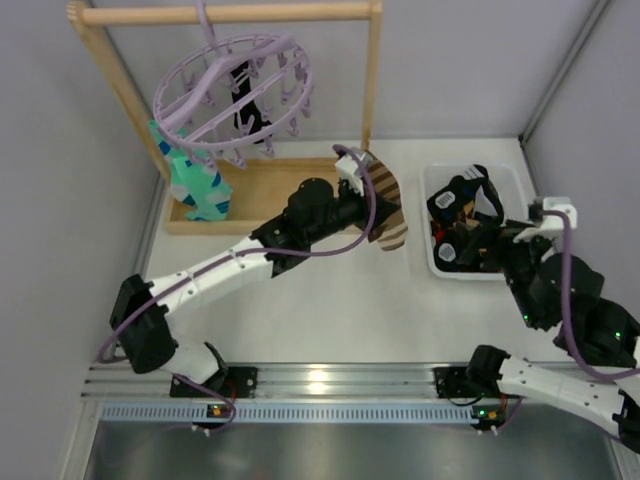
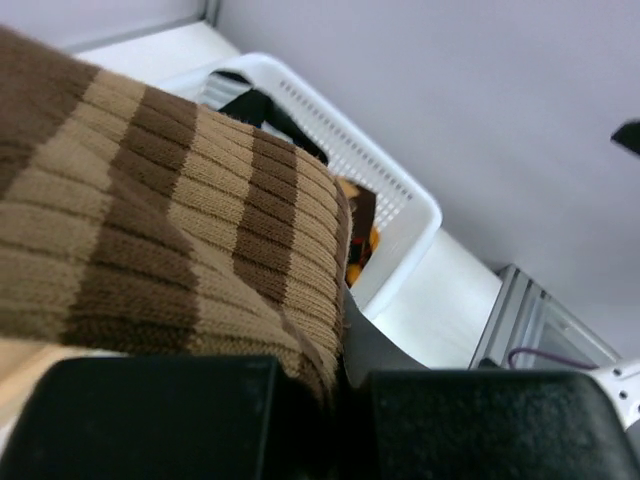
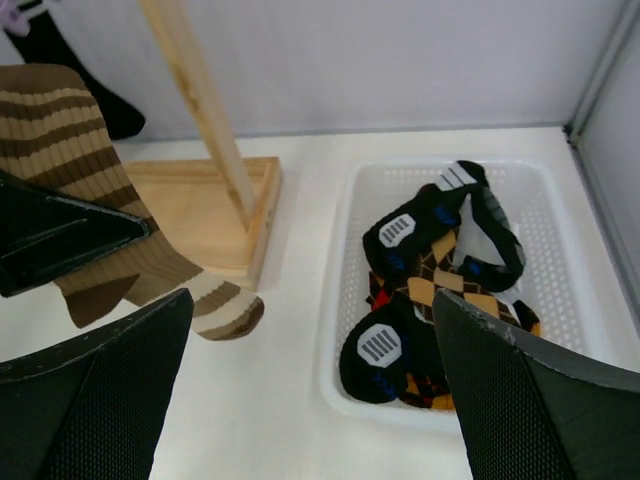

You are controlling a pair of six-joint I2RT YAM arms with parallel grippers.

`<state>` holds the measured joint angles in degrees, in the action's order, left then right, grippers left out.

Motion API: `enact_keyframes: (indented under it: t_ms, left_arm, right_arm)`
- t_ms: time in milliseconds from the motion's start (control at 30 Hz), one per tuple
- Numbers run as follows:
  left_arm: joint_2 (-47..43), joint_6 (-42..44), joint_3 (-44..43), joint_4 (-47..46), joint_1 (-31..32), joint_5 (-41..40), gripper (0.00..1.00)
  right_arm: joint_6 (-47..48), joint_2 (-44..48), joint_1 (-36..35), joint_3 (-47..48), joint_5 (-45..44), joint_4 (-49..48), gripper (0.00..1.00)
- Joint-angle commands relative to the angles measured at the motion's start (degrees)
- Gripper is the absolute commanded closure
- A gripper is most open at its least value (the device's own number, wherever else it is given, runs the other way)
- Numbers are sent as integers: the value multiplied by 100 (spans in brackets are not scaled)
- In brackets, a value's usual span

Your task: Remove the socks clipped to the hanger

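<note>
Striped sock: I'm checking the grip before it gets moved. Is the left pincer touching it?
Touching. The left wrist view shows the striped sock running down between the left pincer's two closed fingers, pinched there.

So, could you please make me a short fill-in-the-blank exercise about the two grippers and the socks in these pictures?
1. The left gripper is ___ on the striped sock.
2. The right gripper, above the white basket, has its jaws ___.
3. The teal sock is clipped to the lilac hanger, which hangs from the ___ rack.

Missing words: shut; open; wooden.
</note>
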<state>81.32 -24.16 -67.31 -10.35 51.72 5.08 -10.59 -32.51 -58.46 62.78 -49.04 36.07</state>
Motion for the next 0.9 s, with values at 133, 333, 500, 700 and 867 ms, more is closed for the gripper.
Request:
enact_keyframes:
  t_ms: [133,333,500,700,867]
  left_arm:
    - [1833,104,-2197,-204,48,800,100]
    - [3799,315,-4200,-204,74,1179,100]
    - [5129,237,-5703,-196,154,1696,100]
    - [6201,639,-6434,146,338,1654,81]
    - [6397,1351,-7226,1359,602,1101,57]
  right_arm:
    - [-453,869,-25,49,-1108,602,0]
    - [-602,1256,-25,41,-1029,787,1]
    - [-698,1361,-25,-12,-1046,997,0]
    - [-734,1520,-26,-64,-941,1051,1]
    - [-760,1573,-26,-240,-906,1007,1]
